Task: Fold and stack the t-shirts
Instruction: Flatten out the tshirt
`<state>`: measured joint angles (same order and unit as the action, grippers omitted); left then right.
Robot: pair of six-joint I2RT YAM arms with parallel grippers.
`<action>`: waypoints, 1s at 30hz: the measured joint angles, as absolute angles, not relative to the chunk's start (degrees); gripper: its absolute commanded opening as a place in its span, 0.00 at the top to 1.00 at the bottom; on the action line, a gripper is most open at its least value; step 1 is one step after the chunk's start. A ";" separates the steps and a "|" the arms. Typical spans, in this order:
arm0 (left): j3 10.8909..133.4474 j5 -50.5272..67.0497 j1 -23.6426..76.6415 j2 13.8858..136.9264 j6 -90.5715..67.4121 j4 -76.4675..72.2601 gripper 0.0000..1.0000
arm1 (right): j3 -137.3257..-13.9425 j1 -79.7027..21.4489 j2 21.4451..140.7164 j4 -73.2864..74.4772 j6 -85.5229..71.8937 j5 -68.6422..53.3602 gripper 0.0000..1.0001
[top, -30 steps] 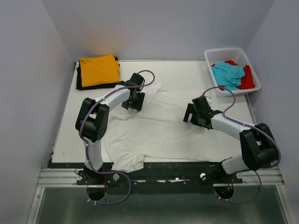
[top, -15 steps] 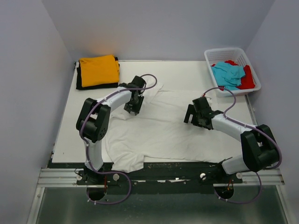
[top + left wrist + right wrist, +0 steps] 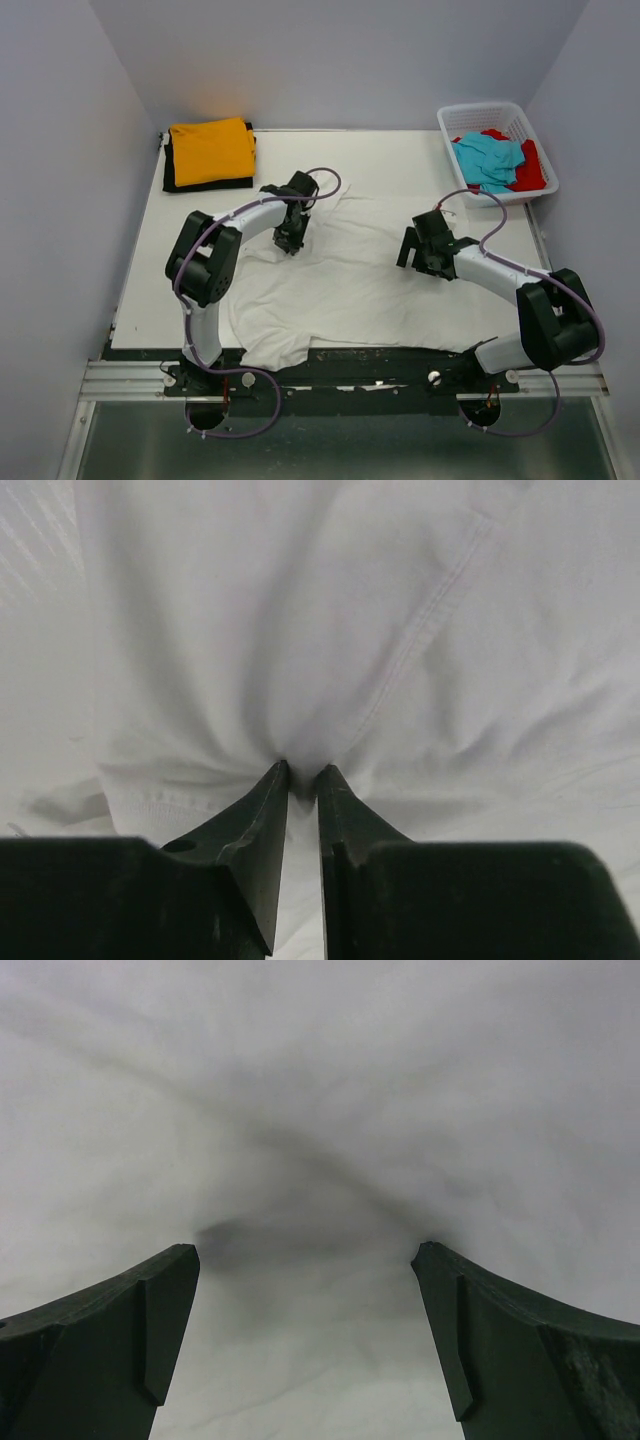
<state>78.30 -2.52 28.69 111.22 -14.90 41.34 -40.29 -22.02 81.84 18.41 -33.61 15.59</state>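
While white t-shirt [image 3: 350,285] lies spread and rumpled on surface [image 3: 400,160], left gripper [image 3: 302,770] pinches bunched fold at shirt's far-left part, beside stitched seam; fingers nearly together, cloth between them. Right gripper [image 3: 305,1255] over shirt's right part, fingers wide apart, only white cloth beneath; contact with cloth unclear. Beyond shirt's far-left corner: folded orange t-shirt [image 3: 210,150] atop black t-shirt [image 3: 170,182]. Beyond shirt's far-right corner: white lattice basket [image 3: 480,108] holding turquoise t-shirt [image 3: 487,158] over red t-shirt [image 3: 530,172]. Both groups apart from shirt.
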 measured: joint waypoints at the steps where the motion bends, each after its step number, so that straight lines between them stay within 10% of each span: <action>1: 78.30 -2.52 29.06 111.22 -15.18 41.34 0.87 | -40.32 -22.02 81.84 18.83 -33.63 16.08 0.00; 4: 78.30 -2.63 29.78 111.22 -16.16 41.25 1.00 | -40.32 -22.02 81.84 20.21 -33.69 17.56 0.00; 22: 92.01 0.60 15.79 113.34 -24.47 42.24 1.00 | -40.32 -22.00 81.84 22.15 -33.95 19.46 0.00; 30: 103.88 8.71 0.12 122.15 -30.15 46.96 0.46 | -40.29 -22.02 81.84 22.11 -33.58 19.42 0.00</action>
